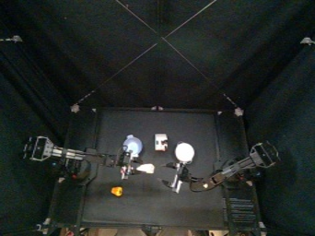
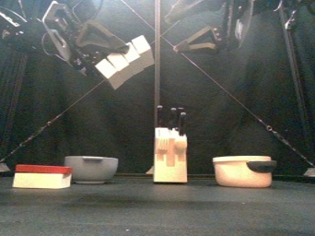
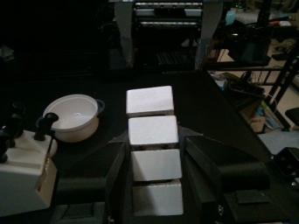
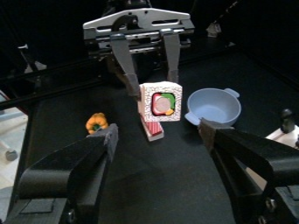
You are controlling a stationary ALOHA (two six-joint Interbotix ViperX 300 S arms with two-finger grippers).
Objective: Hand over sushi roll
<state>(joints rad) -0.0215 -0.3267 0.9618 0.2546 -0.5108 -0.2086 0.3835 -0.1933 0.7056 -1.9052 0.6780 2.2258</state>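
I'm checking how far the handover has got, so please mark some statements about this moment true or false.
1. The left gripper has the sushi roll between its jaws. True.
2. The right gripper is shut on the sushi roll. False: its jaws stand wide open and empty, short of the roll.
3. The sushi roll is lifted off the table. True: the front view shows it high above the dishes.
4. The orange piece lies inside the grey-blue bowl. False: it lies on the table, apart from the bowl.
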